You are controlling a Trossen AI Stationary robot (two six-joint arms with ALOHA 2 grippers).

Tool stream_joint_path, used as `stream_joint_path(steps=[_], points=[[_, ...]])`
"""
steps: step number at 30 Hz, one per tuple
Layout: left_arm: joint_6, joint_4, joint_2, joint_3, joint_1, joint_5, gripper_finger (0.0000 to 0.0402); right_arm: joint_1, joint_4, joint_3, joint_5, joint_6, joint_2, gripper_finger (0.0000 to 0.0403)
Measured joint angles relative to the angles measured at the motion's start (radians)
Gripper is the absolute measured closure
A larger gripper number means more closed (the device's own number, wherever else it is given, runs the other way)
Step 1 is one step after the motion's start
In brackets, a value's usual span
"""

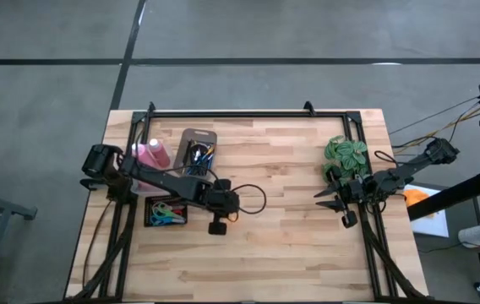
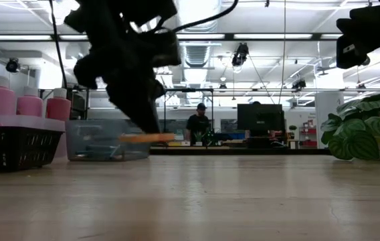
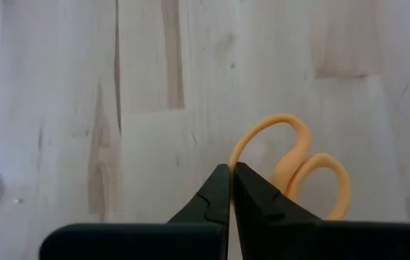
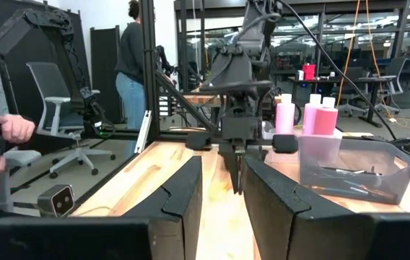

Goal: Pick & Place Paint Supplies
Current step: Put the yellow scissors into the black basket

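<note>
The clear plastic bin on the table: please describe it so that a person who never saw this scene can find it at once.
Start at the left half of the wooden table. Near the back edge stand three pink bottles with white caps; the clear plastic bin sits directly beside them, toward the table's middle. Unlike the black mesh basket nearer the front, it is see-through and holds thin brushes.

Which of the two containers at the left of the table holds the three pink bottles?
Neither: the black mesh basket holds scissors; the clear bin beside it holds only brushes.
</note>
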Motion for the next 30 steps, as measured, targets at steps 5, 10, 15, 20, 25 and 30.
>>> stream_joint_path(steps=[5,10,15,20,25,30], points=[[-0.03,-0.133,-0.001,0.103,-0.003,0.003,0.0394,0.0,0.0,0.0,0.0,0.0,0.0,0.0306],[-0.082,-0.312,-0.003,0.211,-0.019,-0.037,0.0394,0.0,0.0,0.0,0.0,0.0,0.0,0.0306],[-0.187,-0.455,-0.009,0.286,-0.054,-0.095,0.0394,0.0,0.0,0.0,0.0,0.0,0.0,0.0306],[-0.291,-0.53,-0.069,0.278,-0.111,-0.166,0.0394,0.0,0.0,0.0,0.0,0.0,0.0,0.0306],[-0.407,-0.596,-0.162,0.255,-0.187,-0.237,0.0394,0.0,0.0,0.0,0.0,0.0,0.0,0.0306],[-0.558,-0.734,-0.247,0.255,-0.271,-0.303,0.0394,0.0,0.0,0.0,0.0,0.0,0.0,0.0306]])
